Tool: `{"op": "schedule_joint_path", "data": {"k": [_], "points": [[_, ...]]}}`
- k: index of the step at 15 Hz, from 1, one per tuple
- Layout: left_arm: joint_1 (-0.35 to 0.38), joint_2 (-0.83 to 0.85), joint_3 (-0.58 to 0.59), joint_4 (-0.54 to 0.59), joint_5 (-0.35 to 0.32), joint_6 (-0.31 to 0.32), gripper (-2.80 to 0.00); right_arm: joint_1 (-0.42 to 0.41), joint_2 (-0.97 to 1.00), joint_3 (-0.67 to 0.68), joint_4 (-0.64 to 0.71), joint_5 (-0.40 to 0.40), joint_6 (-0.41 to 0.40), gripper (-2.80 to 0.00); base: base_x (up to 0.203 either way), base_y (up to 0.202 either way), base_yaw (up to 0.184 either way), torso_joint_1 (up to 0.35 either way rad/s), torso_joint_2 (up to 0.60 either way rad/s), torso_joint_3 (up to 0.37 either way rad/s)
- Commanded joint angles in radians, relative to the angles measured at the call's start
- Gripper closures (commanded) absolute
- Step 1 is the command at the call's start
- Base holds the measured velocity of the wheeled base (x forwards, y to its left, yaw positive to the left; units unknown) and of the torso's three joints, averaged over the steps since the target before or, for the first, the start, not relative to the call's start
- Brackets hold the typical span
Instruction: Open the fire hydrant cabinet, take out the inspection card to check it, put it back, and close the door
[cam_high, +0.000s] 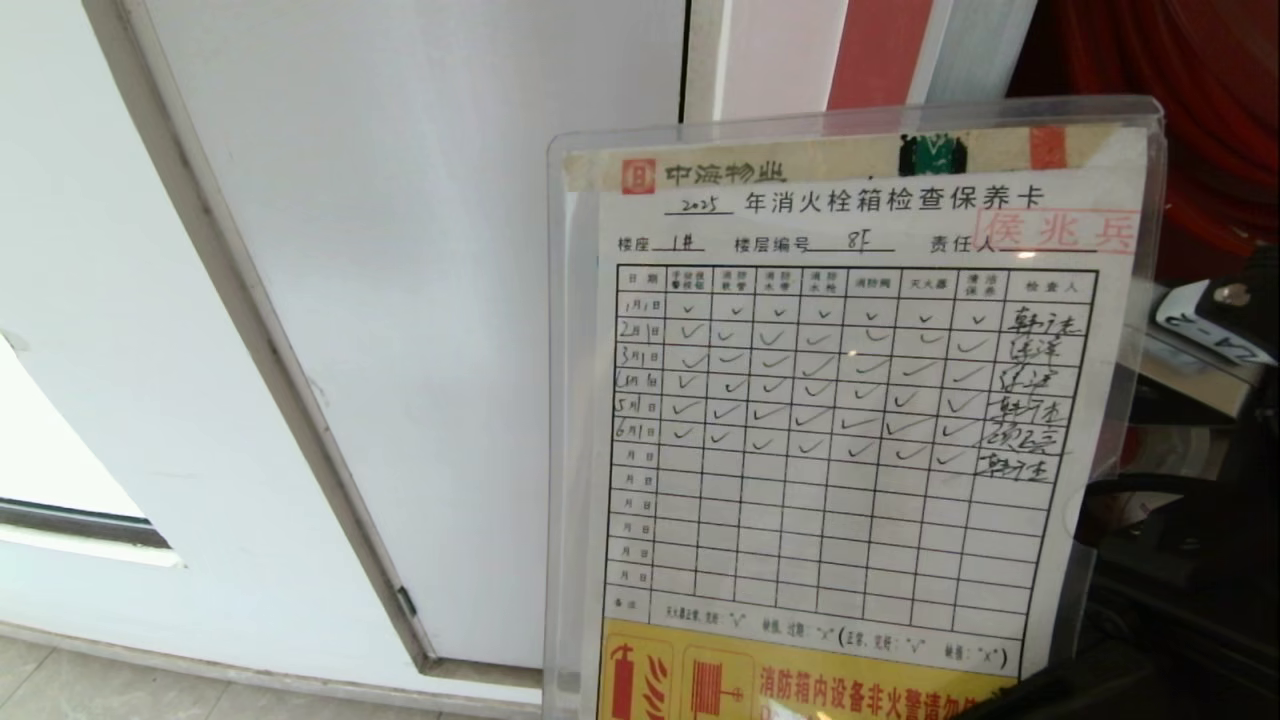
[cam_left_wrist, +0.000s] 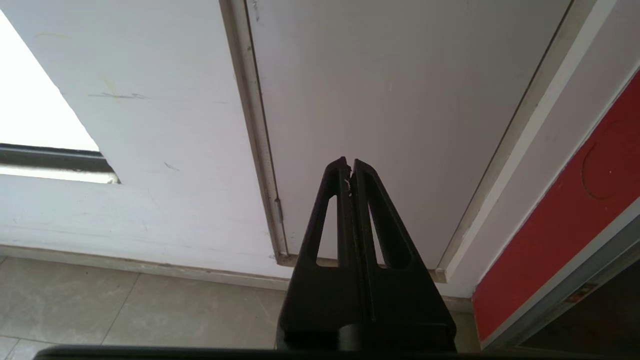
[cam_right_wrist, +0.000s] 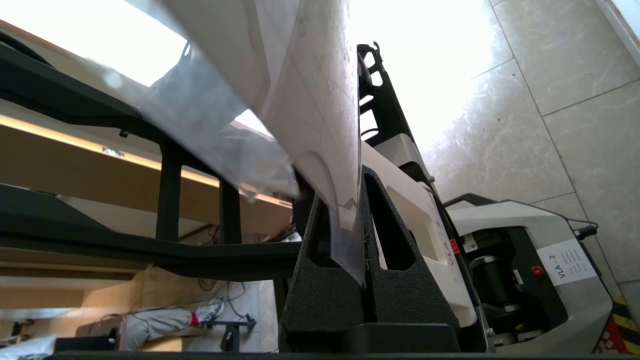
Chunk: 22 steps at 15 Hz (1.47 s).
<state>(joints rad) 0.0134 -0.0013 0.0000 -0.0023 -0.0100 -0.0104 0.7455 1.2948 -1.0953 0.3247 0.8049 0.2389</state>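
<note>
One inspection card (cam_high: 850, 420) upright, pinched in right gripper (cam_right_wrist: 350, 210).

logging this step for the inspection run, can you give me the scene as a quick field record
stage: inspection card out and held up before the head camera for checking
inspection card: in clear sleeve, upright, slightly tilted; printed side facing the camera, yellow band at the bottom
card entries: six rows ticked, rows below blank
right gripper: shut on the card's edge
left gripper: shut, empty, pointing at the white panel door
fire hydrant cabinet: red interior showing behind the card, at the right
glass door: not in view
</note>
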Motion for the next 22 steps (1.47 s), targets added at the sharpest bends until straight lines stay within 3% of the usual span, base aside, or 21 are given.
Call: {"op": "schedule_joint_path", "data": {"k": [1,18,22], "points": [[0.000,0.001,0.000,0.000,0.000,0.000,0.00,0.001,-0.017,0.011,0.002,0.005,0.005,0.00,0.000,0.000,0.000,0.000,0.00,0.000],[0.000,0.001,0.002,-0.001,0.001,0.000,0.00,0.000,-0.083,0.046,-0.004,0.002,-0.001,0.00,0.000,0.000,0.000,0.000,0.00,0.000],[0.000,0.001,0.000,-0.001,0.001,0.000,0.00,0.000,-0.108,0.035,-0.076,-0.003,0.002,0.00,0.000,0.000,0.000,0.000,0.00,0.000]]}}
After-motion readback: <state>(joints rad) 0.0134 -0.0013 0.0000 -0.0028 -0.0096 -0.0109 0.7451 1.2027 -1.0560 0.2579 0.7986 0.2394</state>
